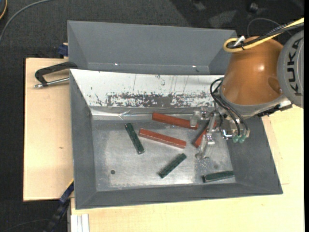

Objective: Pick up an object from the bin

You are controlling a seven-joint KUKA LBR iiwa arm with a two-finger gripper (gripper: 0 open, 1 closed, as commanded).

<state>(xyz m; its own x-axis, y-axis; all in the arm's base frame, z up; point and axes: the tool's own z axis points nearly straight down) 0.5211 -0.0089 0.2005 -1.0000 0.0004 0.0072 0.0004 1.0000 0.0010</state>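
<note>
Grey metal bin (79,144) strewn with red bars (162,138) and green bars (172,165), end effector (206,146) low at three o'clock, against or just beside a short red bar (198,140), spread or pinching impossible to tell; best centred across that bar's narrow width before closing.

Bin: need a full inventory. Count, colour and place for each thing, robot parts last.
Red bars: 2, red, mid-bin, front one centre, rear one running toward the gripper.
Red piece: 1, red, tilted, right beside the gripper; partly hidden, can't tell if held.
Green bars: 3, dark green; left of centre, front centre, front right.
Dark speck: 1, front left floor; too small to identify.
Bin: 1, grey metal.
Arm: 1, orange cover, reaching in from the right.
Gripper: 1, low over the right of the floor.
</note>
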